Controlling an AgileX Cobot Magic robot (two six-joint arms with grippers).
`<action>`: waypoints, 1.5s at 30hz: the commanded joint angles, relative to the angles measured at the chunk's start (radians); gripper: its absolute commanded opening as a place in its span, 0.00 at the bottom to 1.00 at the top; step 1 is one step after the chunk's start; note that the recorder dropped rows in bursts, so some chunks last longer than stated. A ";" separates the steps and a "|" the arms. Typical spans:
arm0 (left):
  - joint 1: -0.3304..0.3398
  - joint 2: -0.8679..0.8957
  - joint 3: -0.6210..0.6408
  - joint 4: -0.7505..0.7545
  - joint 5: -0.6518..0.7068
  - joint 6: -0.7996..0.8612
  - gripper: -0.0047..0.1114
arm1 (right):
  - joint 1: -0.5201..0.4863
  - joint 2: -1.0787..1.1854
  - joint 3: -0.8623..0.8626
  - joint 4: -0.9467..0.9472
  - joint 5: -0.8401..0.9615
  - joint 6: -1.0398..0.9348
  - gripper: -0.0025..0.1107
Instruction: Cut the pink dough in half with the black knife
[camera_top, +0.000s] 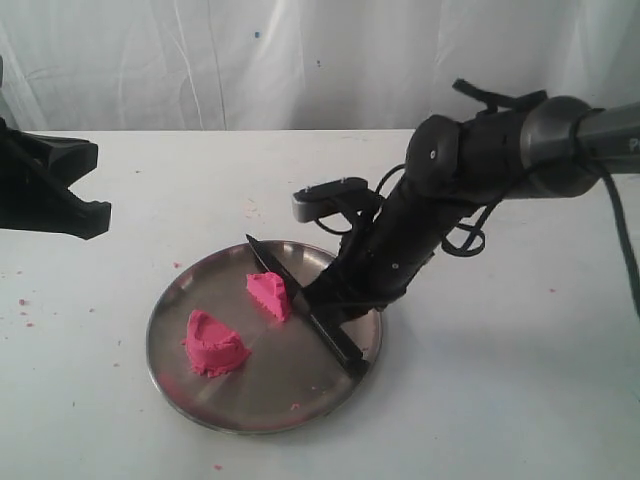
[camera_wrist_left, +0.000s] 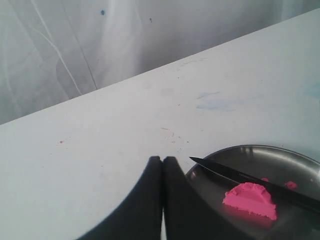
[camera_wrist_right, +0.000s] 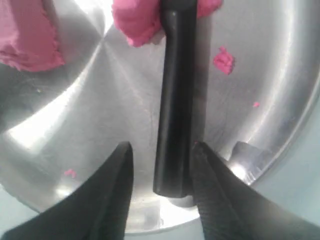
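White tabletop with steel plate: pink dough lies in two halves on the plate, black knife resting between the right gripper's parted, non-gripping fingers, handle pointing toward it.

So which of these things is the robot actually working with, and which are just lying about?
Part of the job:
- pink dough, in two pieces
- black knife
- right gripper, fingers either side of the knife handle

Just there:
- steel plate beneath the dough
- pink crumbs
- left gripper, shut, off to the side
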 joint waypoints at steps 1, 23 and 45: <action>-0.006 -0.008 0.007 -0.009 0.005 -0.003 0.04 | -0.004 -0.082 -0.011 -0.036 0.009 -0.011 0.35; -0.006 -0.008 0.007 0.005 0.005 0.000 0.04 | -0.364 -0.121 0.102 -0.542 -0.179 0.500 0.11; -0.006 -0.008 0.007 0.002 0.014 0.118 0.04 | -0.430 -0.961 0.452 -0.440 -0.607 0.390 0.02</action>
